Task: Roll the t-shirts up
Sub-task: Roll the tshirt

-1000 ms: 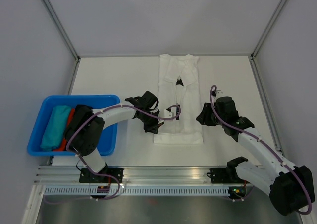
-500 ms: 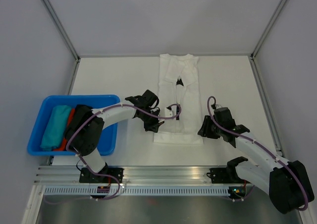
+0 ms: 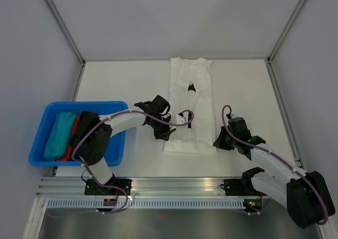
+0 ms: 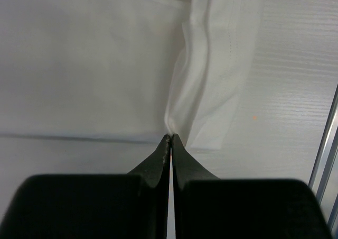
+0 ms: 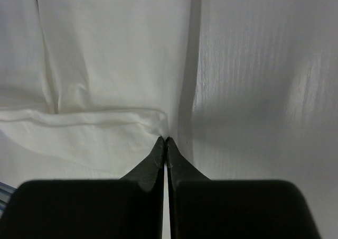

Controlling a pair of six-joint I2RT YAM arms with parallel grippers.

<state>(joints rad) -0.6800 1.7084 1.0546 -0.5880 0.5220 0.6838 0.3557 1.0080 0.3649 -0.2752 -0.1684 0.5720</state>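
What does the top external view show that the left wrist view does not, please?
Only the top external view shows the whole white t-shirt folded into a long strip, the blue bin holding a teal roll and a red roll, and the right gripper at the strip's near right corner. Only the left wrist view shows the left gripper shut on a pinch of the shirt's edge, with the hem stitching visible. Both show the shirt, the table and the left gripper.

A folded white cloth t-shirt (image 3: 190,91) lies on the white table (image 3: 121,80); left of it, a blue plastic bin (image 3: 84,104) holds teal and red cloth rolls (image 3: 59,133).
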